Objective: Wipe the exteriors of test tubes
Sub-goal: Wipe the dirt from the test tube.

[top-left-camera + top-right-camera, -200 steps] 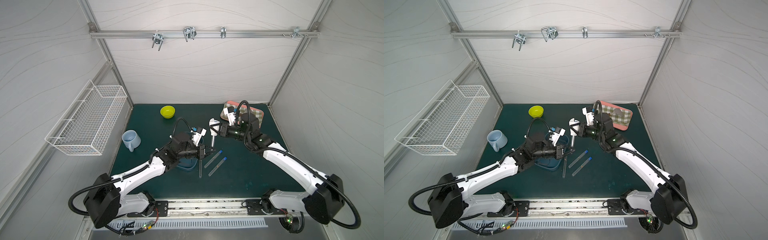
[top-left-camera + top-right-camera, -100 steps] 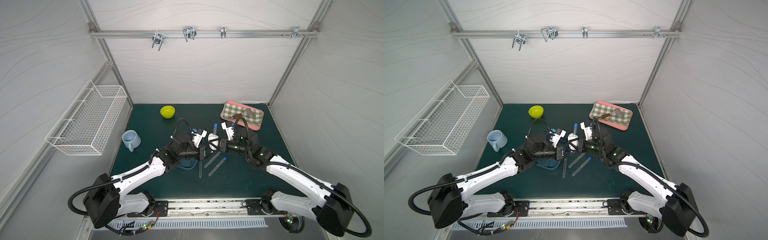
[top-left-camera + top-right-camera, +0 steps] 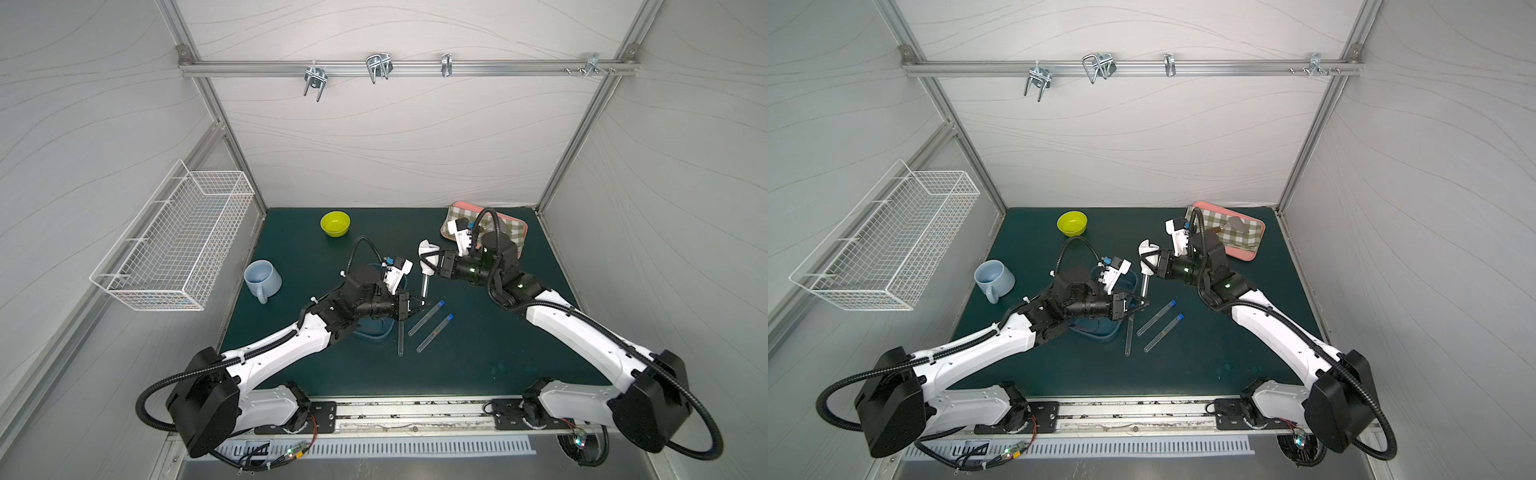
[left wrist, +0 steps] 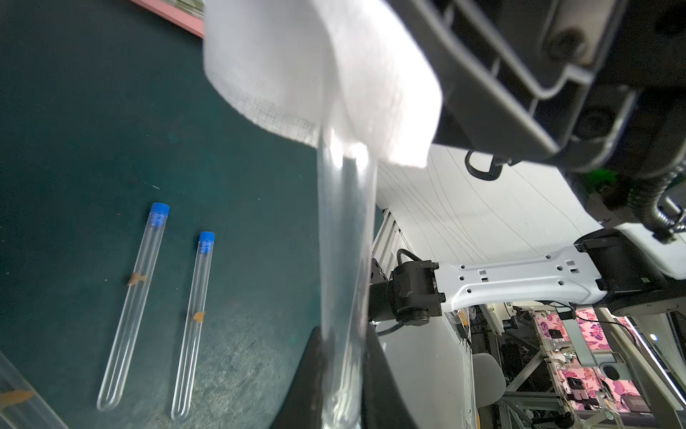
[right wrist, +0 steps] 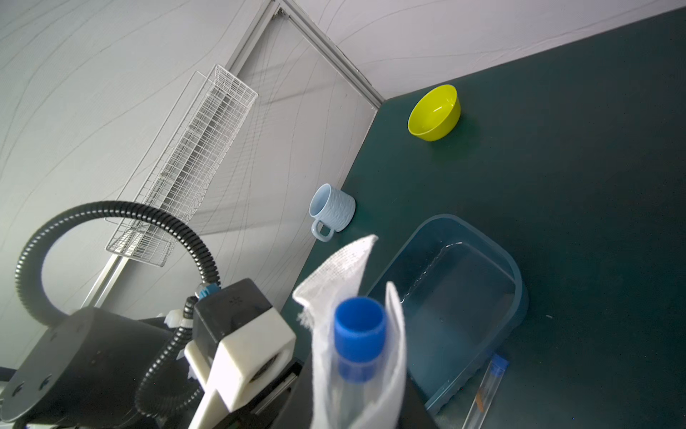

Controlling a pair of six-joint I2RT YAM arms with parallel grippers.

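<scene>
While the left gripper [image 3: 420, 303] pinches the raised test tube [image 3: 424, 282] by its rounded end, the right gripper [image 3: 431, 260] clamps a white cloth [image 3: 424, 248] around its capped top. Three tubes [image 3: 427, 318] lying at six o'clock, orange-marked, probably remain unwiped.

A robotics laboratory test cell is shown. A dark green table [image 3: 478, 365] is enclosed by white panelled walls [image 3: 395, 145] framed in aluminium profile [image 3: 208, 104], with a hook rail [image 3: 415, 68] and a wire basket [image 3: 174, 245] mounted. Capped test tubes [image 3: 426, 318] are seen on the table. Beyond the cell, equipment frames [image 4: 529, 366] and an office chair [image 4: 486, 375] are glimpsed.
</scene>
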